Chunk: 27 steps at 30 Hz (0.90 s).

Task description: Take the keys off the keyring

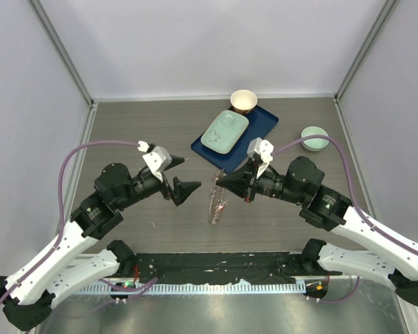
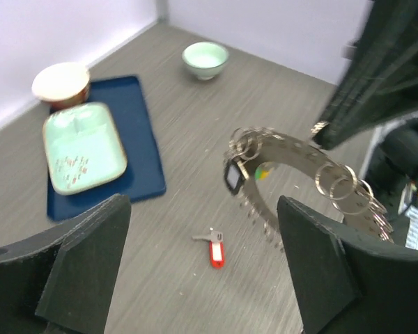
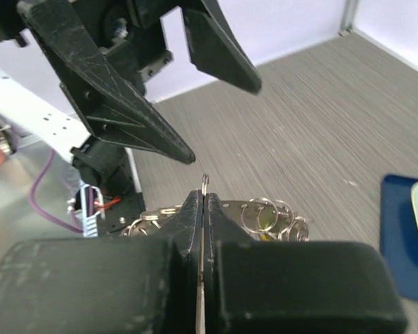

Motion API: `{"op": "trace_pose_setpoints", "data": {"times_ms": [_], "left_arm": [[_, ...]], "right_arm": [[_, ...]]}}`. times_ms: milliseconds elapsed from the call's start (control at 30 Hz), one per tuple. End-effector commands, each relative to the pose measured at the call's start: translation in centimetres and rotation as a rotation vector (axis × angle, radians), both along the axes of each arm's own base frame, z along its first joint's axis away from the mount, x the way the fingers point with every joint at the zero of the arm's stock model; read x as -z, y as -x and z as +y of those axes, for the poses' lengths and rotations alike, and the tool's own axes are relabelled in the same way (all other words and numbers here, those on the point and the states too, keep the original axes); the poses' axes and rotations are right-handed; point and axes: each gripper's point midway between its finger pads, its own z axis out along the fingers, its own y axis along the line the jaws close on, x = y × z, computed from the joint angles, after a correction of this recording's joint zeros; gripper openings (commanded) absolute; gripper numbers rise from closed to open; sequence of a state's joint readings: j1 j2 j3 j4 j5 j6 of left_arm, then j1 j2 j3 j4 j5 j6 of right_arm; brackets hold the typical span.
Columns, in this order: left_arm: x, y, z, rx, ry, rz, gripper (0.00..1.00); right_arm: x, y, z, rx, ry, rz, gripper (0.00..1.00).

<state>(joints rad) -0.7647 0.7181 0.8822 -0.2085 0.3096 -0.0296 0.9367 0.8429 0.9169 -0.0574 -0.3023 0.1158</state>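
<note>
My right gripper (image 1: 223, 182) is shut on the rim of the keyring (image 1: 215, 203) and holds it on edge above the table. In the right wrist view the closed tips (image 3: 204, 196) pinch the ring's band (image 3: 265, 209), with small silvery rings fringing it. In the left wrist view the keyring (image 2: 299, 177) hangs at upper right, and a green key head (image 2: 263, 172) shows among its rings. A red key (image 2: 216, 248) lies loose on the table below it. My left gripper (image 1: 182, 177) is open and empty, just left of the ring. No orange key shows.
A blue tray (image 1: 261, 125) at the back holds a pale green dish (image 1: 224, 132). A cream bowl (image 1: 243, 101) stands behind it and a pale green bowl (image 1: 314, 137) at the right. Grey walls enclose the table.
</note>
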Motion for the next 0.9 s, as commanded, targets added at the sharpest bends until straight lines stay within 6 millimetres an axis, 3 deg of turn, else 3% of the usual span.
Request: {"op": "trace_pose_setpoints", "data": {"times_ms": [0, 167, 300, 367, 400, 467, 500, 567, 600, 667, 733, 800, 833, 867], "left_arm": [[1.8, -3.9, 2.7, -0.307, 0.057, 0.104, 0.98], [4.6, -5.1, 4.1, -0.445, 0.075, 0.212, 1.00], [7.2, -5.6, 4.6, -0.519, 0.100, 0.299, 1.00], [7.9, -5.9, 4.1, -0.543, 0.160, 0.370, 1.00], [8.8, -5.5, 3.1, -0.494, 0.146, 0.401, 1.00], [10.4, -4.9, 1.4, -0.417, 0.095, 0.454, 0.90], [12.6, -5.4, 0.9, -0.440, 0.031, 0.512, 0.84], [14.4, -5.7, 0.2, -0.456, -0.017, 0.583, 0.76], [16.5, -5.8, -0.5, -0.460, -0.067, 0.636, 0.72], [17.0, -5.8, -2.4, -0.429, -0.074, 0.673, 0.65], [18.8, -5.2, -4.6, -0.387, -0.121, 0.720, 0.55], [18.2, -5.3, -6.9, -0.337, -0.074, 0.754, 0.46], [19.3, -4.6, -8.3, -0.292, -0.086, 0.798, 0.44], [18.6, -4.8, -9.5, -0.257, -0.035, 0.793, 0.44]], "right_arm": [[-1.4, -3.0, -1.4, 0.195, -0.025, 0.015, 0.01], [2.0, -5.9, -2.8, 0.378, 0.094, 0.088, 0.01], [4.4, -7.6, -5.2, 0.556, 0.154, 0.156, 0.01], [4.5, -8.3, -6.9, 0.652, 0.156, 0.166, 0.01], [4.7, -8.2, -7.6, 0.680, 0.160, 0.183, 0.01], [3.8, -8.3, -9.6, 0.757, 0.123, 0.176, 0.01], [3.7, -8.1, -10.2, 0.772, 0.119, 0.178, 0.01], [2.7, -8.1, -12.1, 0.838, 0.085, 0.163, 0.01], [2.6, -7.9, -12.8, 0.859, 0.090, 0.160, 0.01], [2.0, -7.8, -13.8, 0.889, 0.078, 0.150, 0.01], [1.4, -7.3, -14.6, 0.896, 0.055, 0.146, 0.01], [1.1, -7.0, -15.4, 0.909, 0.039, 0.142, 0.01], [0.7, -6.8, -15.9, 0.914, 0.020, 0.138, 0.01], [0.6, -6.7, -16.1, 0.916, 0.017, 0.133, 0.01]]}}
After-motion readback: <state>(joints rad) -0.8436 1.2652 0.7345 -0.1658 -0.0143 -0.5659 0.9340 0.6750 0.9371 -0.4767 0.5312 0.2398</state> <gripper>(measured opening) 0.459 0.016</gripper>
